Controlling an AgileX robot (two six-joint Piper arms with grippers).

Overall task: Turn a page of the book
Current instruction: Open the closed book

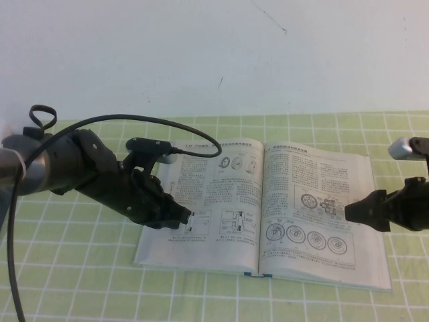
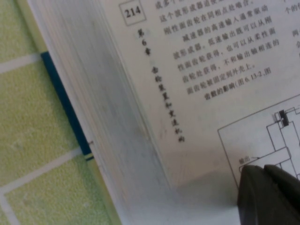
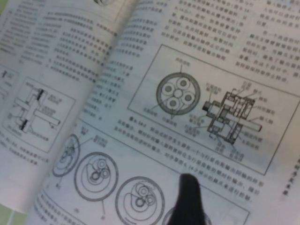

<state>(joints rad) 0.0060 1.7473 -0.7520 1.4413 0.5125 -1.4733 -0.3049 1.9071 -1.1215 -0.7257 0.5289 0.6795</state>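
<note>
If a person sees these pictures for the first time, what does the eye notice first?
First the big open book lying flat on the green checked table, its pages full of text and round gear diagrams. Then the two dark arms: the left gripper rests on the left-hand page, and the right gripper is over the right-hand page's outer part.

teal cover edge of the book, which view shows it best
The left wrist view: the teal cover edge runs clearly beside the page stack of the book. The high view shows only a speck at the spine; the right wrist view shows none.
</note>
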